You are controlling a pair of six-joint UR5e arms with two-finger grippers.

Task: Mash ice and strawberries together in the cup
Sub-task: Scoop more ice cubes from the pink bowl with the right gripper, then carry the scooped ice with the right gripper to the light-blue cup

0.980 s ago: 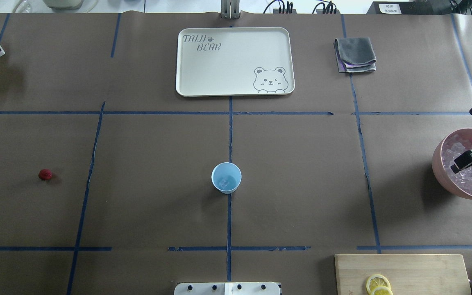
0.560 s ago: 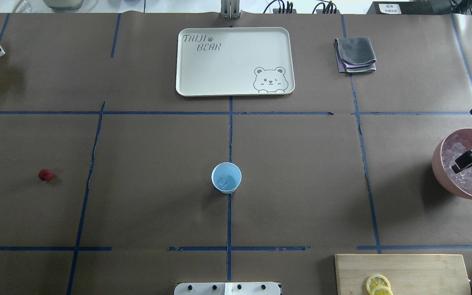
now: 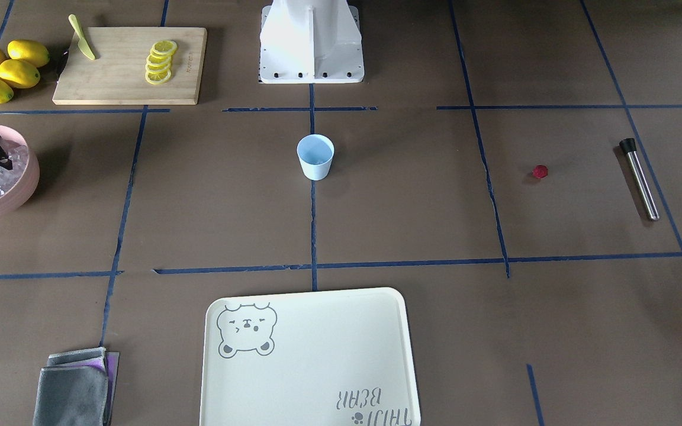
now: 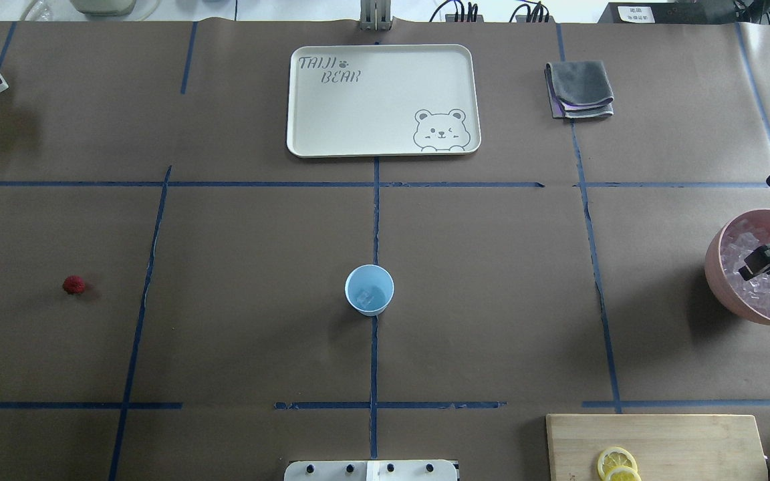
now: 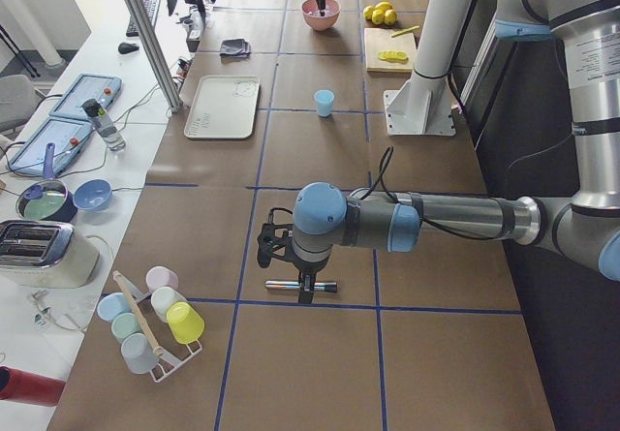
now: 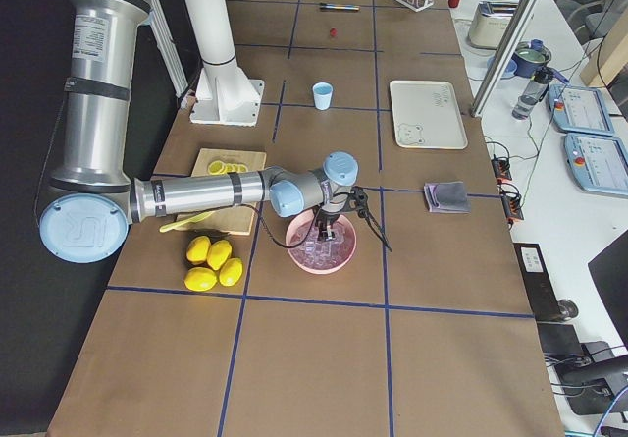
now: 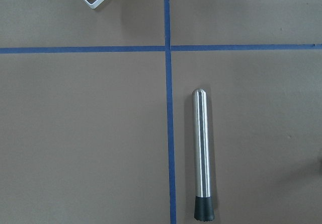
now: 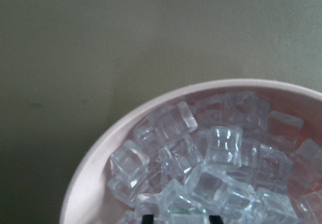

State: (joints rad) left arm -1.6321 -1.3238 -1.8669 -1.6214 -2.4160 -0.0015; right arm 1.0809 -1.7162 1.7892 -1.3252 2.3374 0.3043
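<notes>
The pale-blue cup [image 4: 369, 289] stands upright at the table's middle, with what looks like clear ice at its bottom. It also shows in the front view [image 3: 315, 157]. The dark-red strawberry [image 4: 73, 284] lies alone far to the left. My right gripper [image 4: 769, 259] hangs over the pink bowl [image 4: 716, 267], which is full of ice cubes [image 8: 221, 143]. Its fingertips [image 8: 216, 218] stand apart, just above the cubes. My left gripper [image 5: 291, 257] hovers over a steel muddler [image 7: 203, 153]. I cannot tell whether it is open or shut.
A cream bear tray [image 4: 358, 113] and a folded grey cloth [image 4: 580, 89] lie at the far side. A cutting board [image 4: 679, 441] with lemon slices, a knife [image 3: 82, 44] and whole lemons [image 3: 6, 68] are near the bowl. A rack of cups [image 5: 155, 315] stands at the left end.
My right gripper has stayed in place over the ice bowl. Cup and strawberry have not moved.
</notes>
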